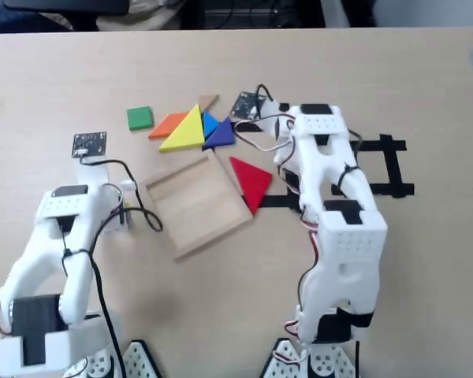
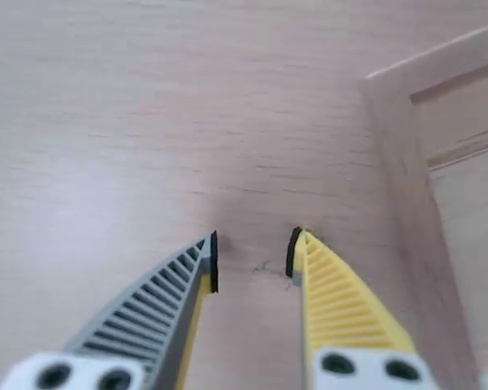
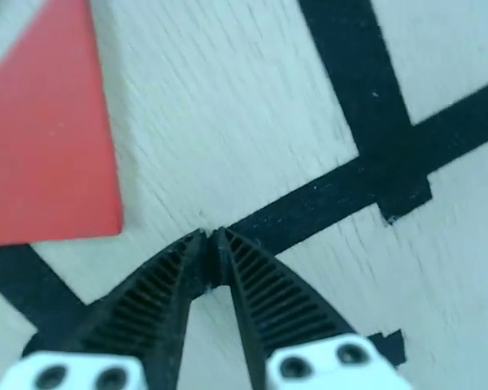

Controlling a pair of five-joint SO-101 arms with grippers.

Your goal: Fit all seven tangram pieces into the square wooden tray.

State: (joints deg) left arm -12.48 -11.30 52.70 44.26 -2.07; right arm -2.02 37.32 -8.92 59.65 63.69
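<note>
We see the left gripper low over the pale wooden table, its grey finger and yellow finger parted, a bare strip of table between their black tips. A corner of the wooden tray lies near the yellow finger, apart from it, with its raised rim and recessed floor showing.

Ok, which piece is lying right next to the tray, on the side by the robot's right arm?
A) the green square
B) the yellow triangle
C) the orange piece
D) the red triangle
D: in the high view the red triangle lies just beside the wooden tray, on the right arm's side, and the right wrist view shows it close to the right gripper.
</note>
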